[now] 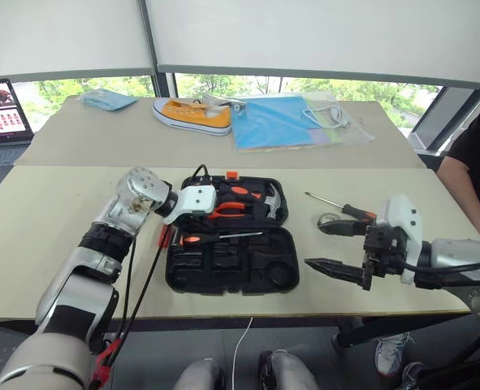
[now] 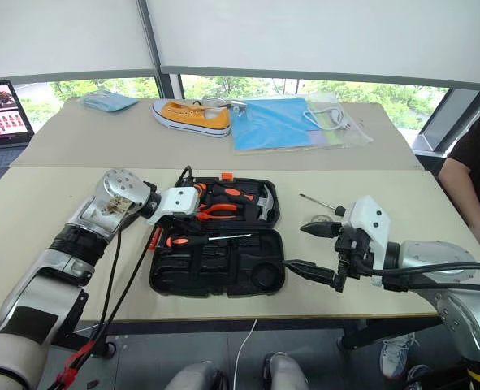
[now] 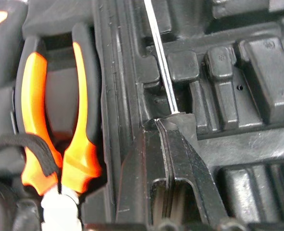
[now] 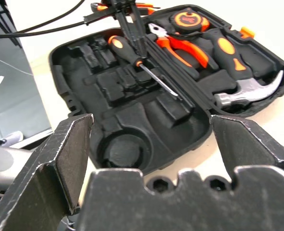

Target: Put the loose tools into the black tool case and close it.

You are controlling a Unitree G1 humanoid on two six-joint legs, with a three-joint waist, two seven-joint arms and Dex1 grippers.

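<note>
While spread open, black tool case [image 1: 175, 280]: lay flat on the tan table [image 1: 53, 227], orange latch [image 1: 231, 174] on its far edge.
Far half of case: held pliers [image 1: 227, 211], a hammer [image 1: 272, 199] and a tape measure [image 4: 185, 19] in their recesses.
Near half of case: mostly bare moulded recesses, a round one [image 4: 120, 151] at the corner nearest the right gripper.
Screwdriver in case [image 1: 223, 236]: lay along the hinge line between the two halves, orange-and-black handle toward the case's left end, shaft toward its middle.
Left gripper [image 3: 166, 125]: hung over the case's left part, pointed down; fingers pressed together, tips right at the shaft where it met the handle; could not tell whether the shaft was pinched or merely touched.
Right gripper [image 1: 314, 244]: hovered just off the case's right end, above the table, fingers spread wide apart with nothing between them.
Second screwdriver [image 1: 337, 205]: lay loose on the table right of the case, near the right gripper, untouched.
Beyond the case: a yellow shoe [image 1: 192, 114] and a blue folder [image 1: 276, 122] on the far table.
Right of the case: a person's dark sleeve [image 1: 475, 162] at the table's edge.
</note>
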